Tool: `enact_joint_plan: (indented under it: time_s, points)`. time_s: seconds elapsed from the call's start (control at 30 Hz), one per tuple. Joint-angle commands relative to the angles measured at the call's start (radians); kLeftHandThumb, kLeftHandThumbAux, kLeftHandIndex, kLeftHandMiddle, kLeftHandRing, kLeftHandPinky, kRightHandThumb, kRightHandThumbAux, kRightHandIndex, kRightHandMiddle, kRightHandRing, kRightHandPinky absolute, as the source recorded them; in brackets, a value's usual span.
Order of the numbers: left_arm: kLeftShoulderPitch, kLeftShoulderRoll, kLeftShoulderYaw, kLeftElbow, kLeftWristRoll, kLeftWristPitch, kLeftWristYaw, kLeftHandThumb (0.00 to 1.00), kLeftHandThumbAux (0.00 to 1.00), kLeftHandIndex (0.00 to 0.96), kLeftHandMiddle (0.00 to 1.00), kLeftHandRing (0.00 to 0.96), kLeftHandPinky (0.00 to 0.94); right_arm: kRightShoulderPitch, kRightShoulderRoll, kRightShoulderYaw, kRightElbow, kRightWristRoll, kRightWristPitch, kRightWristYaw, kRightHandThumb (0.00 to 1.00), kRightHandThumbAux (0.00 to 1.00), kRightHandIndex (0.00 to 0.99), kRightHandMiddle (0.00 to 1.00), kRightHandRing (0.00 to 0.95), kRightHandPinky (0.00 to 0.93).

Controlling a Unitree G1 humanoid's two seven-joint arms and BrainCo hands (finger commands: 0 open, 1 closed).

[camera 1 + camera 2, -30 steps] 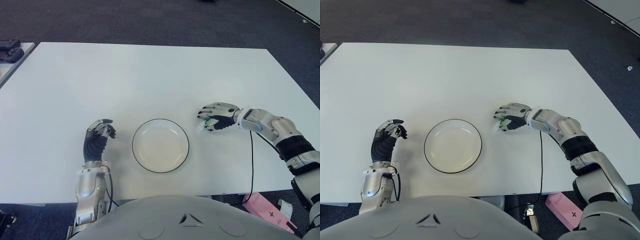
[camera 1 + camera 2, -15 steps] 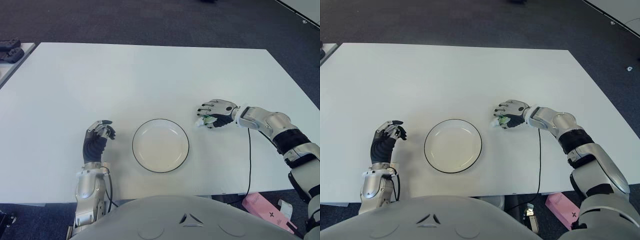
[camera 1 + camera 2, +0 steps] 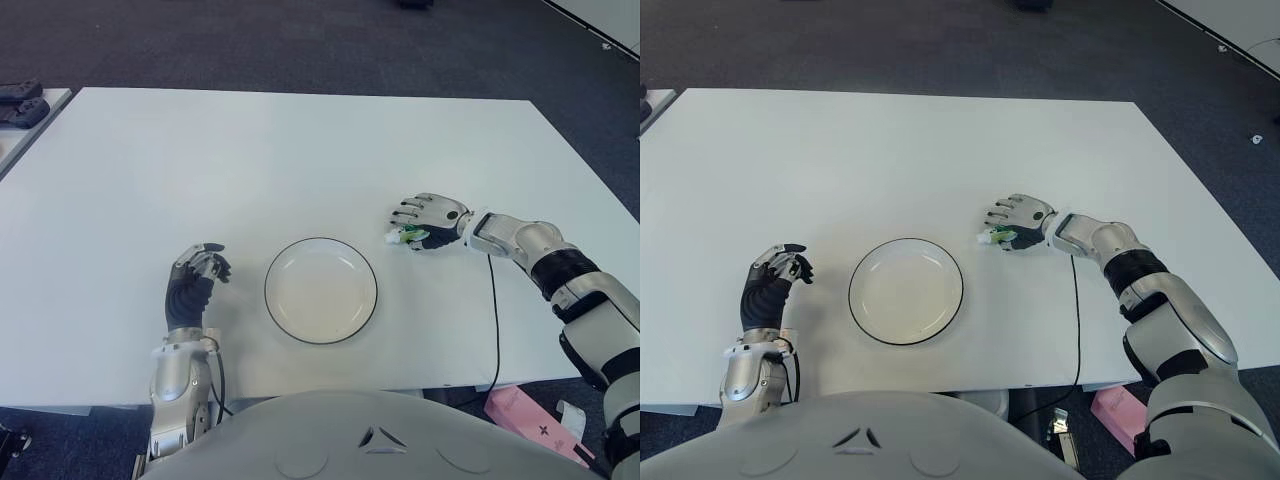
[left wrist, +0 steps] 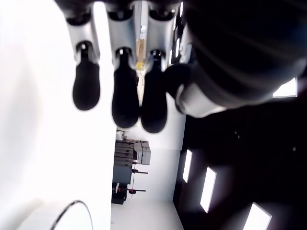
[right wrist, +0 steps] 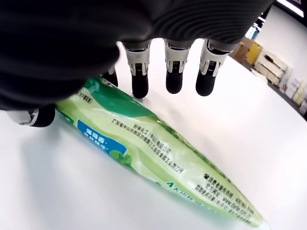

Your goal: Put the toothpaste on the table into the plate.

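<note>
The green and white toothpaste tube [image 5: 144, 143] lies on the table under my right hand [image 3: 418, 225], whose fingers are spread open over it. In the eye views the tube's white end [image 3: 393, 238] pokes out from under the hand toward the plate. The white plate [image 3: 268, 292] with a dark rim sits on the white table [image 3: 250, 160] in front of me, holding nothing. My right hand is just right of the plate's far right edge. My left hand [image 3: 196, 272] shows to the left of the plate, fingers loosely bent and holding nothing.
A black cable [image 3: 494, 320] runs from my right forearm over the table's near edge. Dark objects [image 3: 20, 100] lie on a neighbouring table at the far left. A pink item [image 3: 525, 412] lies on the floor at the lower right.
My right hand has moved with the toothpaste a little leftward and away from me, nearer the plate's far right edge. The left hand has barely moved.
</note>
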Motion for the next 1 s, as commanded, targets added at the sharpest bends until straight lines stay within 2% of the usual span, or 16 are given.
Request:
enact_joint_plan:
  time_s: [0.03,0.23,0.5,0.8,1.0]
  points:
    - [0.010,-0.006,-0.010,-0.006,-0.011,-0.002,-0.004,0.705,0.718,0.438,0.637,0.643,0.642,0.033,0.043,0.074,0.110,-0.062,0.050,-0.027,0.585,0.168,0.000,0.000,0.000,0.000]
    - [0.019,-0.010,-0.009,-0.017,-0.012,0.010,0.002,0.707,0.717,0.438,0.636,0.636,0.630,0.024,0.064,0.105,0.181,-0.053,0.067,-0.115,0.605,0.180,0.000,0.000,0.000,0.000]
    - [0.022,-0.008,-0.004,-0.014,-0.015,0.000,-0.001,0.706,0.717,0.438,0.640,0.637,0.632,0.032,0.082,0.115,0.245,-0.017,0.069,-0.209,0.611,0.194,0.000,0.000,0.000,0.000]
    - [0.021,-0.013,-0.001,-0.005,-0.014,-0.012,0.000,0.705,0.717,0.438,0.641,0.638,0.623,0.056,0.106,0.116,0.286,0.019,0.079,-0.260,0.611,0.207,0.010,0.000,0.000,0.000]
    - [0.026,-0.008,-0.005,-0.002,-0.013,-0.026,-0.009,0.704,0.717,0.439,0.637,0.631,0.616,0.103,0.125,0.106,0.290,0.061,0.104,-0.268,0.610,0.211,0.035,0.000,0.000,0.000]
